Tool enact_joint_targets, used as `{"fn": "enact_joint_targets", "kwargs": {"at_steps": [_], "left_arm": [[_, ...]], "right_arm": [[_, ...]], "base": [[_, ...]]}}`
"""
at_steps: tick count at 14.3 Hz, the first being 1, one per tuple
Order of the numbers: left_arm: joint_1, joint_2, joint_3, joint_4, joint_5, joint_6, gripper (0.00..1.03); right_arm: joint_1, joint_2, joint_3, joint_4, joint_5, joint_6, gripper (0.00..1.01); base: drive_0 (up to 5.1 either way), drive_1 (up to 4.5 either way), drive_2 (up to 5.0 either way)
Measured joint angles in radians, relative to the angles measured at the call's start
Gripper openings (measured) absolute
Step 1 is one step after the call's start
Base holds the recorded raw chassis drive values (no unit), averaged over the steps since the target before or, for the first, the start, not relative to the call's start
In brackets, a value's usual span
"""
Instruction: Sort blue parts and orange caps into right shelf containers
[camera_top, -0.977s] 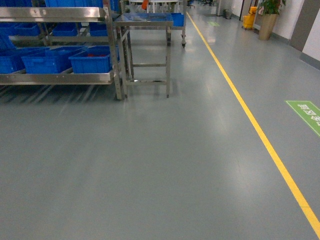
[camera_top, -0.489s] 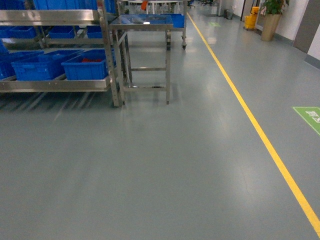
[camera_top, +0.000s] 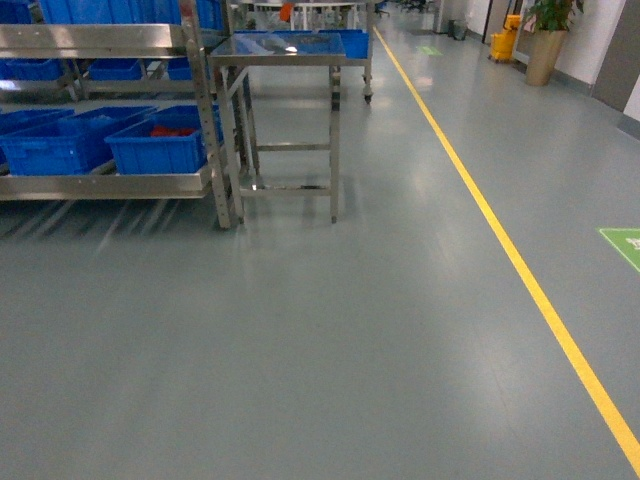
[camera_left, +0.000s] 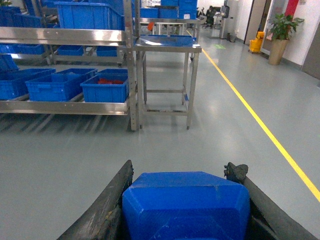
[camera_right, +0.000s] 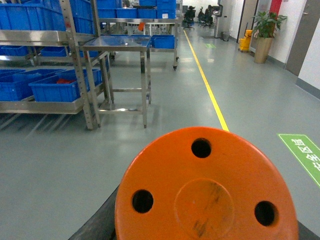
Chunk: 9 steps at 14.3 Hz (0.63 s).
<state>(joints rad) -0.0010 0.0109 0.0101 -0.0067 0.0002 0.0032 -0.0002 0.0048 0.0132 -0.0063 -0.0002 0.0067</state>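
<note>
1. Between the left gripper's (camera_left: 182, 200) dark fingers (camera_left: 107, 205) sits a blue part (camera_left: 186, 205), clamped.
2. Right gripper (camera_right: 205, 200) holds an orange cap (camera_right: 205, 187).
3. Blue crates (camera_top: 155, 145) sit on the steel shelf (camera_top: 105, 185) far left, beside a steel table (camera_top: 280, 50).

Ahead and to the left of both grippers, a steel shelf rack (camera_top: 110, 185) stands on the grey floor (camera_top: 330, 340); its lower tier carries blue crates (camera_top: 155, 150) side by side, the nearest with something red inside; a steel table (camera_top: 280, 55) stands just beside the rack's right post; a yellow line (camera_top: 520, 270) runs along the floor to the right.
</note>
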Motion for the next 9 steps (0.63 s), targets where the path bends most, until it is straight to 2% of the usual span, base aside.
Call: {"fn": "enact_joint_targets", "kwargs": {"at_steps": [9], "left_arm": [[0.000, 0.000, 0.000, 0.000, -0.001, 0.000, 0.43]], "right_arm": [[0.000, 0.000, 0.000, 0.001, 0.000, 0.000, 0.45]], "base": [[-0.1, 4.26, -4.4]]}}
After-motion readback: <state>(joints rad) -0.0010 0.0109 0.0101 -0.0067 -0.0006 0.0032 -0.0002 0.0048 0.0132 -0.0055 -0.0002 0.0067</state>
